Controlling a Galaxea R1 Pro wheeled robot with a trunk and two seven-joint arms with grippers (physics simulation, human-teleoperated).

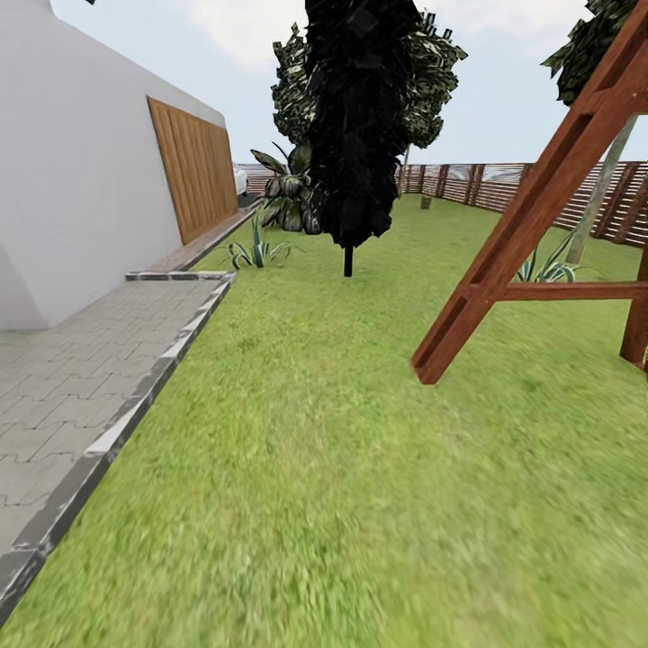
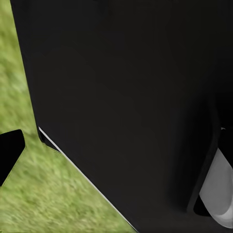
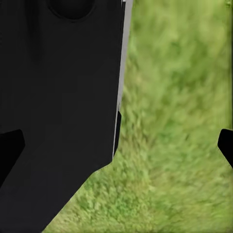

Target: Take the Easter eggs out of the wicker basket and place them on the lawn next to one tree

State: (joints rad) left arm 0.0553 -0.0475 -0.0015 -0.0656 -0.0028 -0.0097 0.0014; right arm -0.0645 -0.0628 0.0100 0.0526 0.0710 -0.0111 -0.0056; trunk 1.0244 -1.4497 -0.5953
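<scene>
The lawn [image 1: 342, 468] stretches ahead of me. No Easter eggs are in view. A tiny brown object [image 1: 425, 202] stands on the far grass by the fence; it is too small to tell whether it is the wicker basket. A tree [image 1: 601, 184] with a bare grey trunk rises at the right behind a wooden frame. My right gripper [image 3: 116, 148] hangs open over grass beside my dark body, its fingertips [image 3: 10, 150] wide apart and empty. My left gripper [image 2: 116, 150] also points down at grass, with one fingertip [image 2: 9, 153] showing far out to the side.
A slanted wooden swing frame [image 1: 531, 216] stands on the right. A dark columnar conifer [image 1: 355, 126] rises straight ahead, with spiky plants [image 1: 256, 252] near it. A white house [image 1: 81, 171] and paved path [image 1: 72, 378] with a stone kerb [image 1: 135, 405] run along the left. A slat fence [image 1: 486, 184] closes the far side.
</scene>
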